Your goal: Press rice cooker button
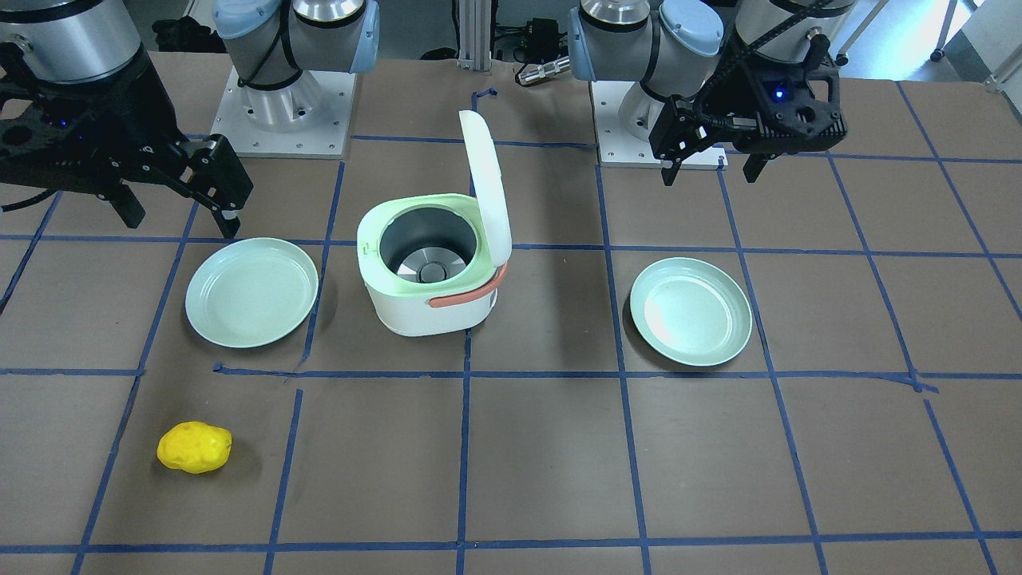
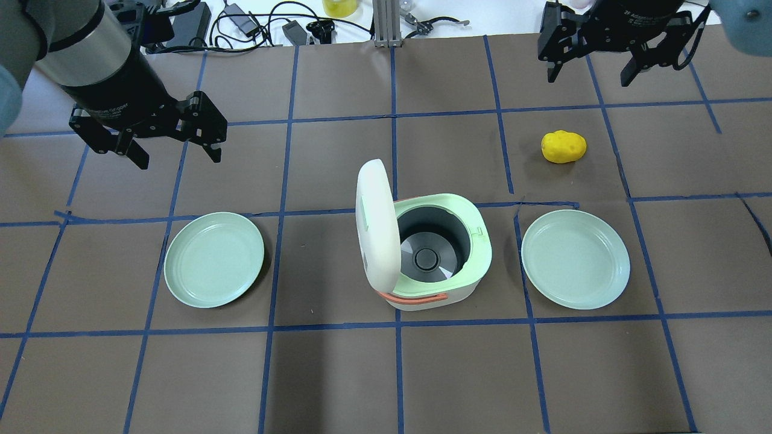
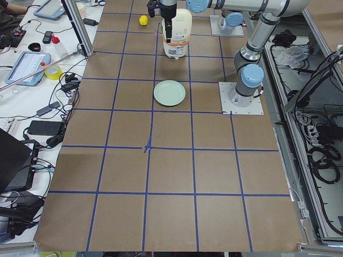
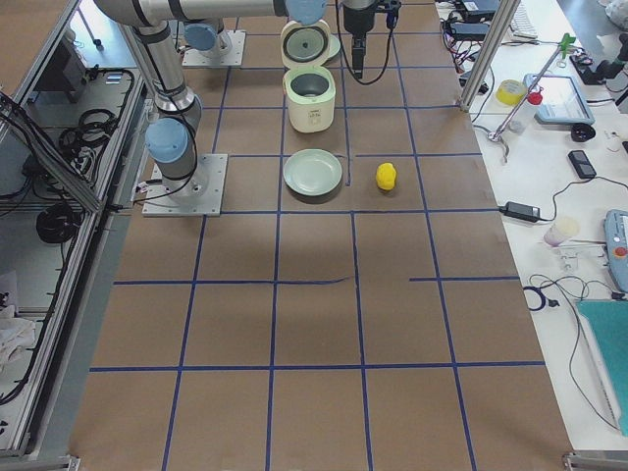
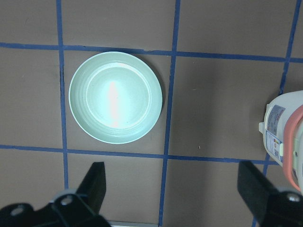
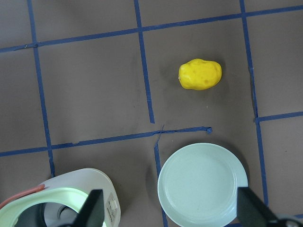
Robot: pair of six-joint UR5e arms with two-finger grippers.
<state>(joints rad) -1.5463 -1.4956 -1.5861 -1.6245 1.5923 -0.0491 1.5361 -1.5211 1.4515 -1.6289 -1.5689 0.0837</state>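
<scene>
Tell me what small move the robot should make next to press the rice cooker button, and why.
Probably lower the right gripper toward the small tab on the green rim of the rice cooker. That tab faces the plate on this arm's side, and the gripper hangs with jaws open, well clear of the cooker. The lid already stands open, though, so the press may be done.

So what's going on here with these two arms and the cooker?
Two robot arms hang over a table, meant to press a button on the rice cooker in the middle. Neither touches anything: the left gripper and right gripper are both open and empty, off to either side. The cooker's lid stands open, with nothing inside. The left plate and right plate flank it, both bare, and a yellow toy lies near the right one.
</scene>
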